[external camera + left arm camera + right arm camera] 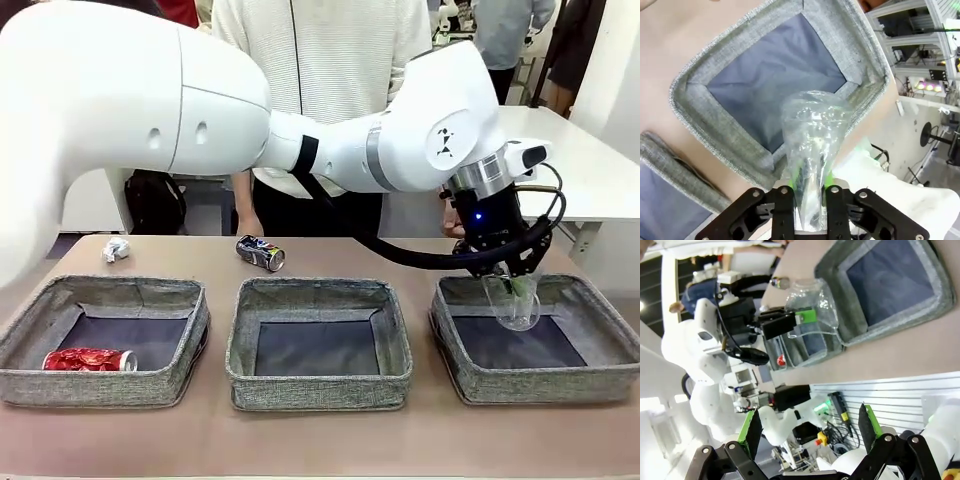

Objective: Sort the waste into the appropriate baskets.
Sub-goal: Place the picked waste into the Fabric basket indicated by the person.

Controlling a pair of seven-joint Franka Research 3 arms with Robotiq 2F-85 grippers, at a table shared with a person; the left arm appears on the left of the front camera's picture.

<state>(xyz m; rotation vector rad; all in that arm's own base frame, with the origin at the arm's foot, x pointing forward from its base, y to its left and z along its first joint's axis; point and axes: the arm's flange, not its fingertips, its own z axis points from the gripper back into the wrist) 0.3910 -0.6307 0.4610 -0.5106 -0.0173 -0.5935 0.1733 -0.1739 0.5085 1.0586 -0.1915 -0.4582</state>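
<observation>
In the front view, we see the left arm reaching across to the right basket [540,386]. The left gripper [508,282] points down over the basket's far part. Its jaws are closed in on the clear label-free plastic bottle [516,305], which hangs base-down inside the basket's walls. We cannot tell whether the base touches the basket floor. The dented red soda can [88,360] lies on its side in the left basket [30,386]. The middle basket [320,388] holds nothing. On the counter [320,440] behind the baskets lie the dark blue soda can [261,253] and the white paper wad [116,249]. A person [320,60] stands at the far side.

In the left wrist view, the bottle's narrow end sits between the jaws, with a green pad against each side. Its wide base points toward the dark basket floor below.

In the right wrist view, the right gripper [811,410] has its jaws spread wide with nothing between them. It is well apart from the bottle and off the counter's edge.
</observation>
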